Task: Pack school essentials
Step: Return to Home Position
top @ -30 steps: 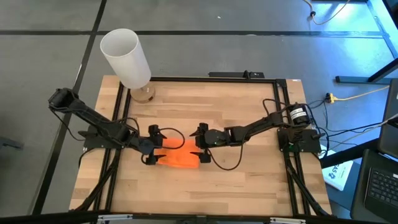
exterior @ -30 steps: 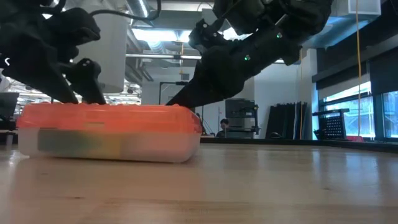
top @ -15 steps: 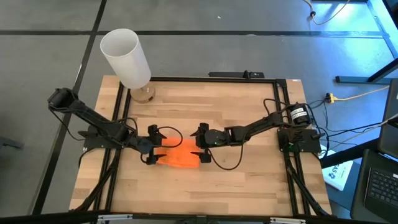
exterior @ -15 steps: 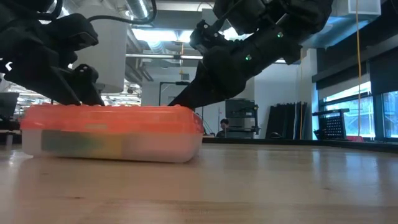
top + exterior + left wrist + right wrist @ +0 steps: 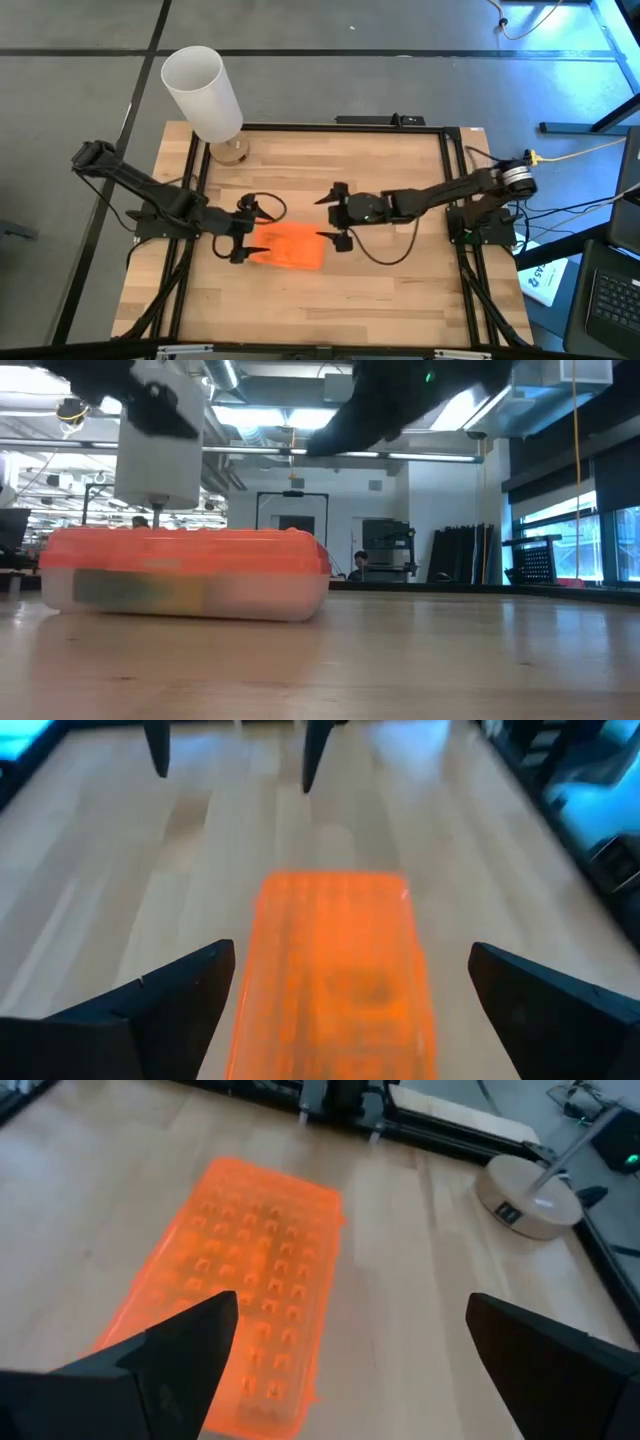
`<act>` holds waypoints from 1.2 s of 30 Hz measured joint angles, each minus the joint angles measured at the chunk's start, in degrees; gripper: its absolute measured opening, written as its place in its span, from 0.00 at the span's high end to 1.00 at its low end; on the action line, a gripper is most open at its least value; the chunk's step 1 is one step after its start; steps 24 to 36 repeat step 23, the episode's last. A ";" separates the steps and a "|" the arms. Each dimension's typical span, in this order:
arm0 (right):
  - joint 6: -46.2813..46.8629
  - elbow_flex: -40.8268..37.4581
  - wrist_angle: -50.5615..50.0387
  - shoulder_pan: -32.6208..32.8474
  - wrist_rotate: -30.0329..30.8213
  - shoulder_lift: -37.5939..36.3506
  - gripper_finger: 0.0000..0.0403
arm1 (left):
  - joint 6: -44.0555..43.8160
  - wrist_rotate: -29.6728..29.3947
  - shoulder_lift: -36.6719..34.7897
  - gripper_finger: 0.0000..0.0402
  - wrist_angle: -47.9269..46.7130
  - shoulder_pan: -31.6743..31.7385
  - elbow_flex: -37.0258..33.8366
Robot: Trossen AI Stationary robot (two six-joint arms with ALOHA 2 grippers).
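Left claw: The left claw (image 5: 246,230) was spread wide and empty at the short end of the orange-lidded box (image 5: 290,248) that faced the left edge of the tabletop (image 5: 380,290).
Right claw: The right claw (image 5: 336,214) was also wide and empty, off the box's other end and a little toward the far edge.
Why so: With the lid seated flat, neither claw needed a hold. By my judgement, both were rising clear so the arms could go home.
School essentials: The school essentials (image 5: 140,588) sat inside the box near the middle of the tabletop. They showed only as a green-and-yellow band through the clear wall, and single items could not be told apart.
Long axis: The box lay flat, its long axis running between the left and right edges and slightly skewed. The band ran the same way.
Elsewhere: A white cylinder (image 5: 203,92) stood at the far left corner, well apart.
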 joint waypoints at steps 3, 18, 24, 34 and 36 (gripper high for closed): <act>0.95 0.02 -3.91 0.00 0.02 -3.89 0.02 | 0.03 0.84 -2.52 0.01 -0.06 0.00 1.56; 16.12 0.06 -13.16 0.13 8.11 -13.49 0.02 | 1.21 0.89 -8.26 0.01 -2.56 0.07 8.77; 15.18 0.08 -14.56 0.22 9.82 -13.58 0.02 | 1.07 1.31 -8.22 0.01 -3.34 0.05 9.39; 15.18 0.08 -14.56 0.22 9.82 -13.58 0.02 | 1.07 1.31 -8.22 0.01 -3.34 0.05 9.39; 15.18 0.08 -14.56 0.22 9.82 -13.58 0.02 | 1.07 1.31 -8.22 0.01 -3.34 0.05 9.39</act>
